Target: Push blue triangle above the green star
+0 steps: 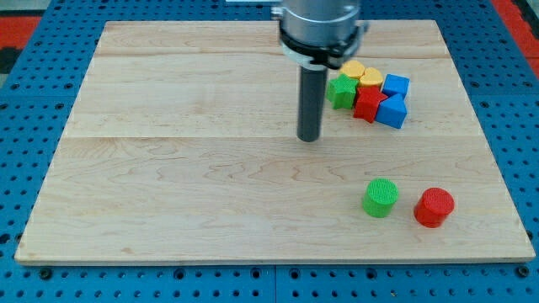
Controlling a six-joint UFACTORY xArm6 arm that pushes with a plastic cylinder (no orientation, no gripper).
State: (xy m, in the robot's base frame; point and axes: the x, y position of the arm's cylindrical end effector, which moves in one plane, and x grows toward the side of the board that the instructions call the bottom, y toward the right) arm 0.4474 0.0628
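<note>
My tip rests on the wooden board, left of and slightly below a tight cluster of blocks at the view's upper right. In the cluster, the green star is at the left. The blue triangle is at the lower right, with a blue cube above it. A red block sits between the star and the triangle. Two yellow blocks lie along the cluster's top. My tip touches no block.
A green cylinder and a red cylinder stand apart at the view's lower right. The board's right edge lies beyond the cluster. Blue pegboard surrounds the board.
</note>
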